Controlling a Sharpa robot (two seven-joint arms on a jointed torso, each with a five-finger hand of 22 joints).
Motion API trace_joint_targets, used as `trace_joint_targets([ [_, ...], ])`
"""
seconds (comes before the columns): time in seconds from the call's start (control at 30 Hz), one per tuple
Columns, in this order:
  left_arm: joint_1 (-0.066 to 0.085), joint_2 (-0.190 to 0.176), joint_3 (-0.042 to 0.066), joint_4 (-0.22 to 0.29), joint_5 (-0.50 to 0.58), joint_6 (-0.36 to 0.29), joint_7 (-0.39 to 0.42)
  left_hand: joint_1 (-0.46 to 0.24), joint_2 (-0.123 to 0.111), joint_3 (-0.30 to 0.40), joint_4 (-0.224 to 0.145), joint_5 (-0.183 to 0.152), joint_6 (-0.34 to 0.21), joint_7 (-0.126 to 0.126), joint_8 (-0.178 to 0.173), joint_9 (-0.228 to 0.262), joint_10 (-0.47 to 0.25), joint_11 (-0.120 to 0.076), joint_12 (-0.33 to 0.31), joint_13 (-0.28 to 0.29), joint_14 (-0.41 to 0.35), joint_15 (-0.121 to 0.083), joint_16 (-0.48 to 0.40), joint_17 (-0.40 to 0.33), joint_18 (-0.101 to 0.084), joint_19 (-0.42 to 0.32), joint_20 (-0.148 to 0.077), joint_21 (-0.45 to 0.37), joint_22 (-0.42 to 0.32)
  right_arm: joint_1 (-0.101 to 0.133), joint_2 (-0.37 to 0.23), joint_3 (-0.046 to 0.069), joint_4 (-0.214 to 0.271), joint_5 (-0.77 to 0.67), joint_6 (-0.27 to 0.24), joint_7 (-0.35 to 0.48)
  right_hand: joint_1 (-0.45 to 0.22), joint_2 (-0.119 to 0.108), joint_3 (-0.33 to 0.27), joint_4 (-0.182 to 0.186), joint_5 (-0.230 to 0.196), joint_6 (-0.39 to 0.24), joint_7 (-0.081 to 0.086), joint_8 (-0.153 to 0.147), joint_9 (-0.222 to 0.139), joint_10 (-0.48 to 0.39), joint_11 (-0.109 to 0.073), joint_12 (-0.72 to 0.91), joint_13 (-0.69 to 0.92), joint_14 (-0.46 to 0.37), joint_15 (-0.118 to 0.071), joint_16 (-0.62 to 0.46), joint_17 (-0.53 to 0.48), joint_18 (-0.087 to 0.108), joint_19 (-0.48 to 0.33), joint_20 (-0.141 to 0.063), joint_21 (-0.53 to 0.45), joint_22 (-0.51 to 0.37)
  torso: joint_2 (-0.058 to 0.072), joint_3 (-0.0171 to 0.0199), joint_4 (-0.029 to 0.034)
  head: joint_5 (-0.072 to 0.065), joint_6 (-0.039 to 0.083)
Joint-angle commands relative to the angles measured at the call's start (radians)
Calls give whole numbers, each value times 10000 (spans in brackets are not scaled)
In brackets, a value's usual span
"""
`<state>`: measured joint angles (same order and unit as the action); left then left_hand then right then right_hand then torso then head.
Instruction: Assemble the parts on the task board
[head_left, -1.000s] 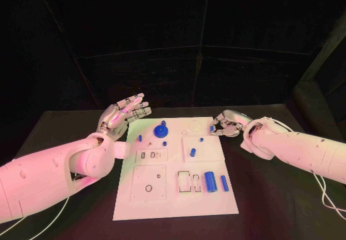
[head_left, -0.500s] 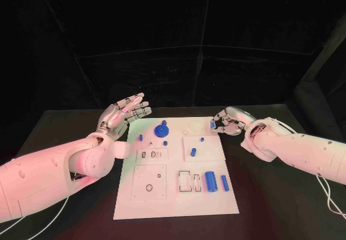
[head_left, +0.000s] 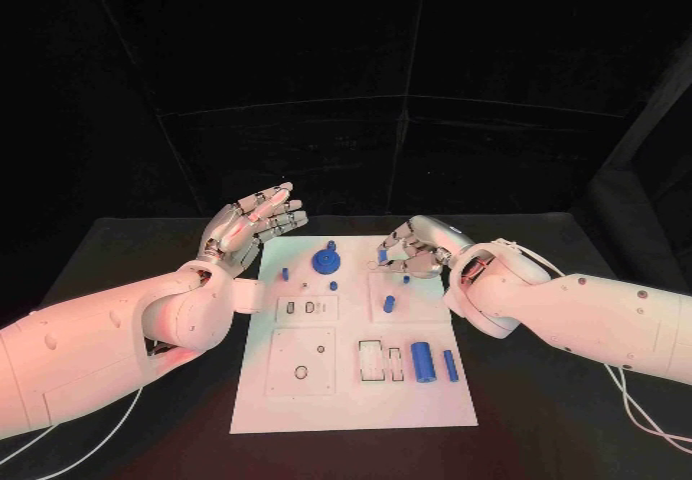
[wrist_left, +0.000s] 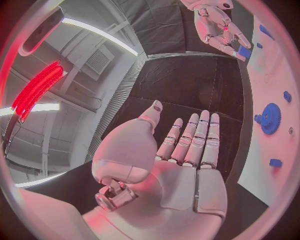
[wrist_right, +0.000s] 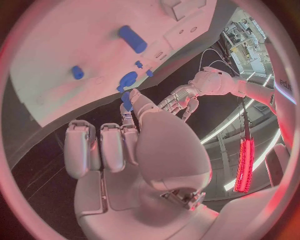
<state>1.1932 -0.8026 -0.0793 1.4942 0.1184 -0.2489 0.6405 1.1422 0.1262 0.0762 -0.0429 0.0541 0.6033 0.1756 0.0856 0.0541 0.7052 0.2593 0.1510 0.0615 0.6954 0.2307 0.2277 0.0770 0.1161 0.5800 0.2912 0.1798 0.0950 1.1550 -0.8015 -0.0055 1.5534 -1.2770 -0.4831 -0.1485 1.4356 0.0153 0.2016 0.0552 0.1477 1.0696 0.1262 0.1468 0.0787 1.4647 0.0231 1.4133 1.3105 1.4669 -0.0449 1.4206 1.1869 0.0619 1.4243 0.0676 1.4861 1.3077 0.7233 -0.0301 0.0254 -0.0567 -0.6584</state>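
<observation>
The white task board (head_left: 353, 400) lies mid-table. My right hand (head_left: 414, 252) hovers over its far middle and pinches a small blue part (head_left: 382, 256) between thumb and a finger; the same part (wrist_right: 127, 99) shows at its fingertips. My left hand (head_left: 254, 224) is raised beside the board's far left corner, fingers spread, palm (wrist_left: 181, 170) bare. A blue gear (head_left: 325, 262) stands on the far part of the board. Two blue cylinders (head_left: 421, 362) lie side by side at the near right.
Small blue pegs (head_left: 284, 272) (head_left: 333, 285) (head_left: 389, 303) stand around the board's far half. White inset plates with slots and holes (head_left: 303, 365) take up the near left. Black table (head_left: 548, 420) surrounds the board on all sides.
My right hand has moved left from the board's far right edge to over its far middle, carrying the small blue part. The left hand has stayed raised and spread.
</observation>
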Motion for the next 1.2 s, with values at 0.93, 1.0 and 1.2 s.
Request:
trace_joint_targets([
  [0.93, 19, 238, 10, -325, -19, 272, 126, -76, 106, -3, -45, 17, 84, 1219, 29, 7, 93, -8, 72, 12, 130, 5, 4, -12, 128, -165, -10, -53, -64, -303, 2924, -307, -884, -2669, 1226, -2339, -336, -164, 232, -81, 51, 259, -207, -18, 170, 138, -11, -112, 1253, 414, -30, -62, 13, -93, -43, -27, -33, 160, -176, -86, 172, 443, -323],
  [1.0, 19, 242, 10, -328, -18, 277, 122, -77, 106, -3, -45, 16, 81, 1219, 29, 7, 92, -8, 71, 11, 129, 5, 3, -13, 127, -182, -10, -60, -68, -366, 3002, -316, -931, -2706, 1252, -2379, -346, -182, 246, -100, 76, 261, -205, -23, 170, 140, -11, -112, 1254, 415, -30, -61, 15, -93, -43, -27, -34, 160, -178, -93, 168, 444, -349],
  [1.2, 18, 248, 10, -338, -18, 284, 113, -77, 106, -3, -45, 16, 81, 1219, 29, 7, 92, -8, 71, 11, 129, 5, 3, -13, 127, -182, -10, -60, -68, -476, 3102, -326, -1004, -2818, 1328, -2463, -364, -202, 248, -106, 82, 262, -201, -27, 169, 140, -8, -113, 1254, 414, -29, -67, 2, -92, -46, -27, -37, 154, -180, -85, 162, 449, -377],
])
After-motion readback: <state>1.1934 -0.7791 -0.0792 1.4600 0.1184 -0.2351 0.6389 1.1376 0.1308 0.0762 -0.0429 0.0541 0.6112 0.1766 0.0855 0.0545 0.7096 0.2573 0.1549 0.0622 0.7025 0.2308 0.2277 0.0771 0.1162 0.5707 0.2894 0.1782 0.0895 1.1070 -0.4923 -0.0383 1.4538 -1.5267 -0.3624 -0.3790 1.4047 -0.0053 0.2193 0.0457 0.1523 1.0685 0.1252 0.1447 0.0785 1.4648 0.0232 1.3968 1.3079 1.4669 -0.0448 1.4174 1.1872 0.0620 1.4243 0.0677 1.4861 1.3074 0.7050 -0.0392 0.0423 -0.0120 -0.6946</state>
